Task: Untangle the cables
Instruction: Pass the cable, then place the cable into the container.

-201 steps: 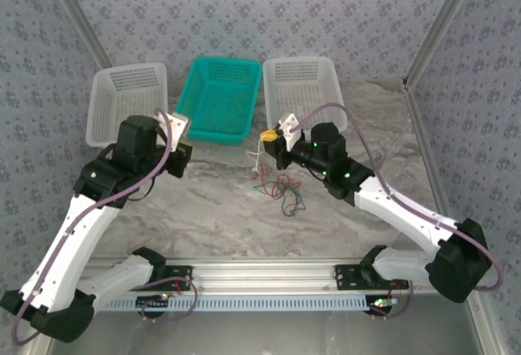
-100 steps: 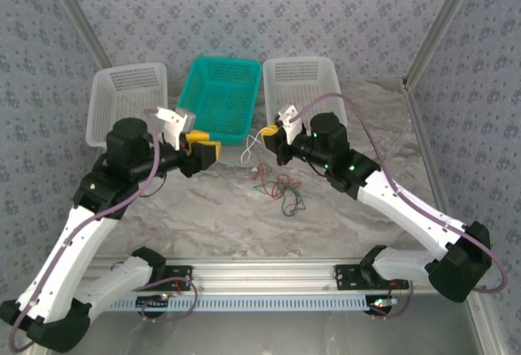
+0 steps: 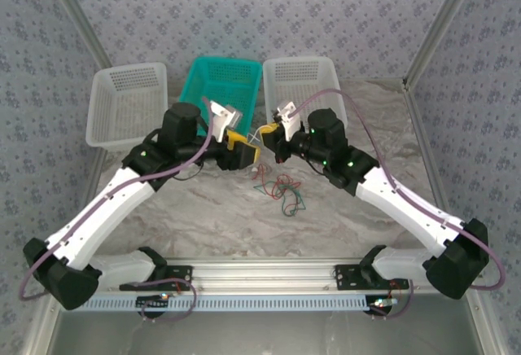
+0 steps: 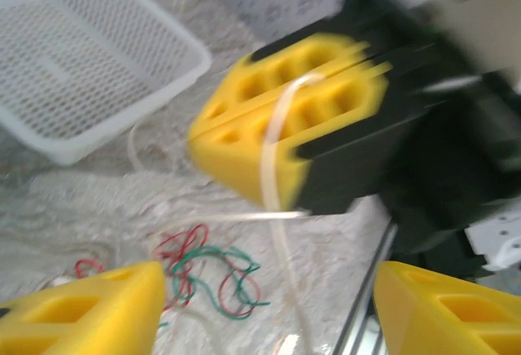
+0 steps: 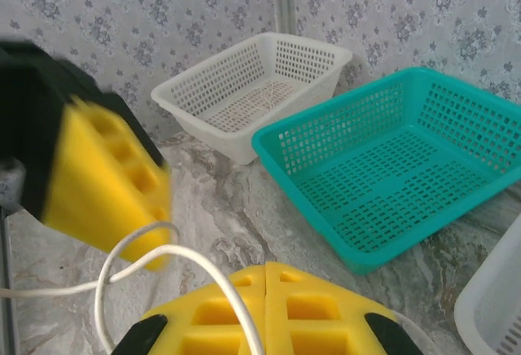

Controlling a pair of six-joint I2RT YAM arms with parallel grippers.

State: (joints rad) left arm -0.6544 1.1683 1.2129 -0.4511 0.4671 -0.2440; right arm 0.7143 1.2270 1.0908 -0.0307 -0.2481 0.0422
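Note:
A small clump of red and green cables (image 3: 281,188) lies on the marble table in front of the baskets, and it shows below in the left wrist view as red and green cables (image 4: 213,275). My right gripper (image 3: 269,133) is shut on a white cable (image 5: 175,253), which loops up off the table. The same white cable (image 4: 273,155) runs across the closed yellow fingers (image 4: 285,115). My left gripper (image 3: 242,150) stands open just left of the right one. Its own fingertips (image 4: 81,310) are wide apart with nothing between them, above the clump.
A teal basket (image 3: 221,98) stands at the back centre, with a white basket (image 3: 126,102) to its left and another white basket (image 3: 301,90) to its right. The metal rail (image 3: 269,273) runs along the near edge.
My left arm has swung from the left white basket towards the centre and its gripper has opened. The right gripper has lifted the white cable slightly towards the baskets.

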